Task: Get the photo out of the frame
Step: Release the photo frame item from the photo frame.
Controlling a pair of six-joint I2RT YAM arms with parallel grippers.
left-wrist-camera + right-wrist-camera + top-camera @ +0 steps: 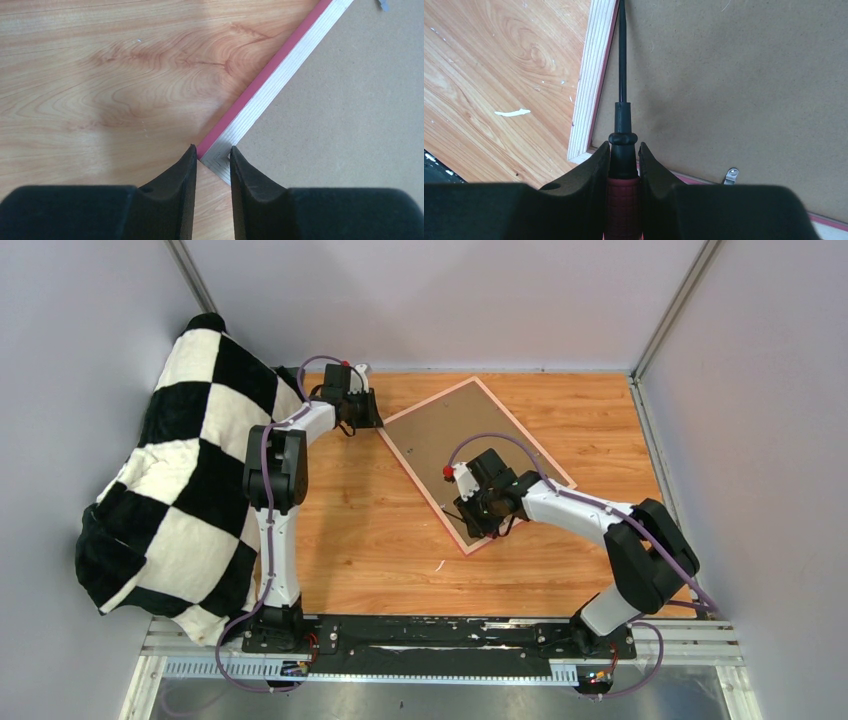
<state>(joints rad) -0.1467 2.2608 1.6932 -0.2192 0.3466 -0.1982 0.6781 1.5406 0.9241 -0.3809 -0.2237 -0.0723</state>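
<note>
Black fingers [584, 190] of the right tool [624, 146] are clamped on the red handle of a screwdriver [622, 120]. Its dark shaft runs along the inner edge of the frame [591, 75] near the closest corner, over the brown backing board [734, 80]. A small metal tab [730, 175] sits at the board's near edge. The frame lies back-side up and askew on the wooden desk [370, 540], with its pink border showing along the sides. At its far left corner the left tool [212, 150] has its fingertips narrowly apart with the corner between them; whether they pinch it I cannot tell. A black-and-white chequered cloth [190, 480] hangs at the left.
</note>
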